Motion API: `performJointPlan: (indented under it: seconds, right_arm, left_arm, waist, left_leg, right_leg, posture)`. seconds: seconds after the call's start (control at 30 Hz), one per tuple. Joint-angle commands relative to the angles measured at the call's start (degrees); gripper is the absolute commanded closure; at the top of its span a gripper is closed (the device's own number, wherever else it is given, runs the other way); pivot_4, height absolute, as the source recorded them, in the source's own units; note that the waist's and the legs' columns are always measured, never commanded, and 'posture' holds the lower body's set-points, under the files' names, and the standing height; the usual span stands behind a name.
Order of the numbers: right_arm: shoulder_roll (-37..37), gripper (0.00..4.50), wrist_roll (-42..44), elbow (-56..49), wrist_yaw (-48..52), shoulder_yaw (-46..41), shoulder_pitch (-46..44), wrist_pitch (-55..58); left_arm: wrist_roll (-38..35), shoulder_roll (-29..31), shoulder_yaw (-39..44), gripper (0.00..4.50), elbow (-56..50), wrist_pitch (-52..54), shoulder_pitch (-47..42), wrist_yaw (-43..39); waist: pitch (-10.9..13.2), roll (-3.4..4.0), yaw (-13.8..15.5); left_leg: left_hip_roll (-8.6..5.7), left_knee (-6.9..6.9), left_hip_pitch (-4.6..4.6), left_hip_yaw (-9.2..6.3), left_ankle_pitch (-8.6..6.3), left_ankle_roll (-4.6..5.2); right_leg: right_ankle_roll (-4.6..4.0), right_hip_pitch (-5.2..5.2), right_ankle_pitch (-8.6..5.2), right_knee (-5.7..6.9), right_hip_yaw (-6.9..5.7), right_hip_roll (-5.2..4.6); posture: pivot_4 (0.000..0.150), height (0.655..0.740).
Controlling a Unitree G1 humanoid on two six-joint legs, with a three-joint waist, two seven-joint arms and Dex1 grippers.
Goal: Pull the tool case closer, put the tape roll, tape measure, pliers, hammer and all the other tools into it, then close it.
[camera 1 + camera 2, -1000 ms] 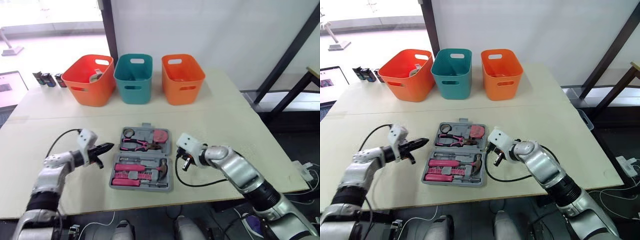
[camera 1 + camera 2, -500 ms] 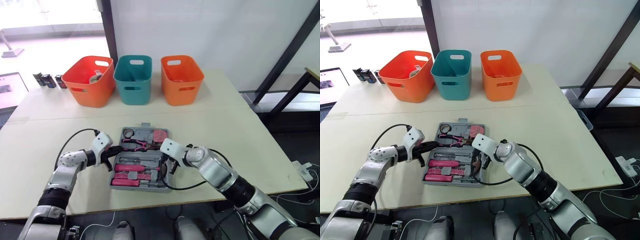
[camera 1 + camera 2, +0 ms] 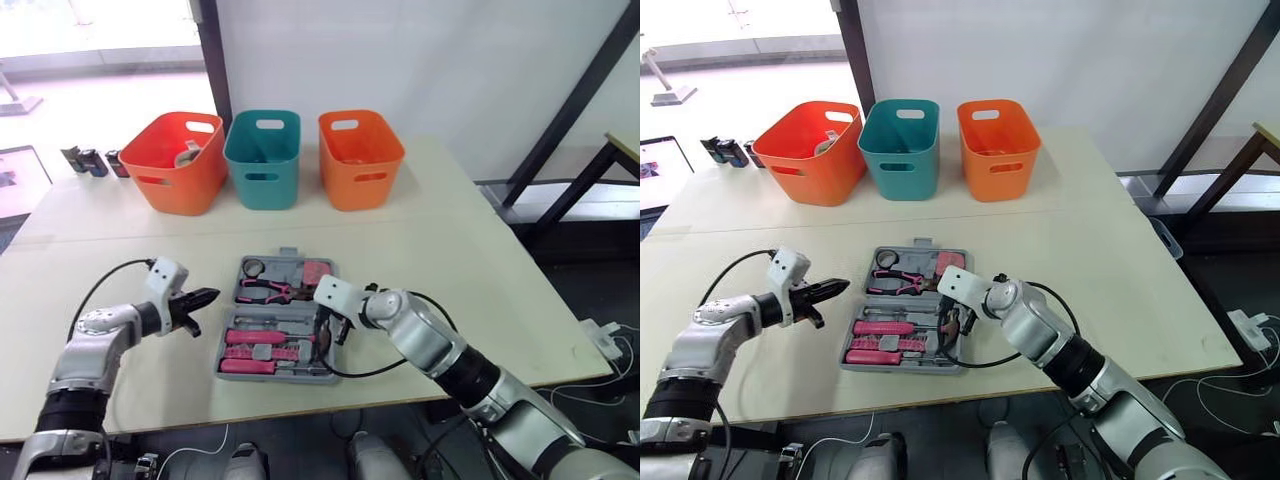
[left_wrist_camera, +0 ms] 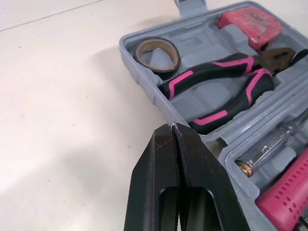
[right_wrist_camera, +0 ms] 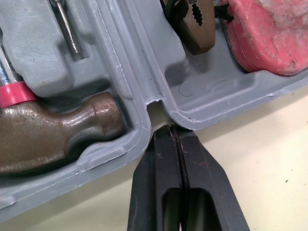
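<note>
Wrist view: right fingers [image 5: 166, 183] closed at tool case [image 5: 202, 103] hinge, seemingly touching

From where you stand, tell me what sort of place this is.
Probably a lab or test room: a plain table with an open tool case, three bins in a row, bare wall behind.

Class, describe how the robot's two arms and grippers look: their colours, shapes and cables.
The left arm and right arm are rounded silver-grey shells with black joints. Each wrist bears a white boxy module trailing a looping black cable. The left gripper and right gripper each have two tapering black fingers.
</note>
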Motion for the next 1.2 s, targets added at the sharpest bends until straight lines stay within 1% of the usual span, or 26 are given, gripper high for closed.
performJointPlan:
  seconds: [0.03, 0.27, 0.5, 0.57, 0.7, 0.8, 0.9, 1.0, 1.2]
  right_arm:
    - [0.8, 4.5, -0.4, -0.7, 0.3, -0.5, -0.2, -0.4]
    - [1.0, 4.5, -1.4, -1.4, 0.6, -0.1, -0.4, 0.1]
    - [1.7, 4.5, -2.3, -1.3, 1.5, 0.5, -0.7, -1.0]
    - [2.2, 4.5, -2.5, -1.2, 1.8, 0.9, -0.7, -1.7]
    - [2.8, 4.5, -2.9, -1.7, 2.9, 2.2, -0.1, -2.5]
    - [2.9, 4.5, -2.9, -3.5, 3.4, 2.4, 1.2, -2.4]
    - [2.7, 4.5, -3.0, -5.9, 3.7, 2.6, 2.6, -1.1]
    - [1.8, 4.5, -3.2, -9.1, 4.2, 3.1, 4.2, 0.9]
    - [-0.9, 4.5, -3.3, -13.2, 5.5, 2.7, 5.7, 4.5]
  left_arm:
    - [1.9, 0.3, -2.8, 4.44, -0.2, -1.7, -0.5, -1.0]
    - [7.7, -0.7, -9.2, 4.44, 6.2, -7.2, -2.3, -1.4]
    - [8.0, -2.7, -10.7, 4.44, 7.6, -9.1, -3.3, -3.2]
    - [7.4, -2.7, -10.8, 4.44, 5.7, -8.3, -1.8, -4.0]
    - [7.0, -0.5, -10.1, 4.44, -0.2, -7.0, 4.3, -4.6]
    - [6.4, 1.3, -8.5, 4.44, -5.0, -6.3, 9.8, -3.8]
    - [5.3, 1.9, -6.8, 4.44, -8.3, -5.1, 13.2, -2.6]
    - [5.0, 1.7, -6.0, 4.44, -9.5, -4.6, 14.3, -1.5]
    - [4.2, 0.8, -6.6, 4.44, -12.8, -2.2, 14.3, -0.5]
  waist:
    - [0.0, 0.0, 0.1]
    - [0.0, 0.0, 0.3]
    - [0.0, 0.0, 0.5]
    - [0.0, 0.0, 0.4]
    - [0.0, 0.01, 0.4]
    - [0.0, 0.01, 0.3]
    - [0.0, 0.01, 0.4]
    - [0.0, 0.01, 0.5]
    - [0.0, 0.01, 0.6]
  left_leg:
    - [0.0, 0.0, 0.0, 0.0, 0.0, 0.0]
    - [0.01, 0.0, 0.0, 0.0, 0.0, 0.0]
    - [0.0, 0.02, 0.0, 0.0, 0.0, 0.0]
    - [0.0, 0.02, -0.02, 0.0, 0.0, 0.0]
    - [0.0, -0.05, -0.02, 0.01, 0.0, 0.0]
    - [0.01, -0.13, -0.02, 0.01, 0.0, 0.0]
    - [0.01, -0.21, -0.02, 0.01, -0.01, 0.01]
    - [0.01, -0.25, -0.04, 0.01, -0.02, 0.01]
    - [-0.01, -0.22, -0.08, 0.03, -0.02, 0.01]
  right_leg:
    - [-0.01, 0.0, 0.0, 0.0, 0.0, 0.0]
    - [-0.1, -0.01, -0.04, 0.0, 0.0, 0.02]
    - [-0.09, 0.0, -0.03, 0.0, 0.0, 0.01]
    - [-0.01, 0.0, 0.0, 0.0, 0.0, 0.01]
    - [0.03, -0.03, -0.01, 0.0, 0.0, 0.0]
    - [0.09, -0.06, -0.04, 0.0, 0.0, 0.0]
    - [0.13, -0.11, -0.09, -0.01, 0.0, -0.01]
    - [-0.01, -0.13, -0.21, -0.01, 0.0, -0.01]
    - [-0.03, -0.15, -0.22, -0.02, 0.0, -0.04]
  posture:
    - [0.15, 0.74]
    - [0.15, 0.74]
    - [0.15, 0.74]
    - [0.15, 0.74]
    - [0.15, 0.74]
    - [0.15, 0.74]
    - [0.15, 0.74]
    - [0.15, 0.74]
    - [0.15, 0.74]
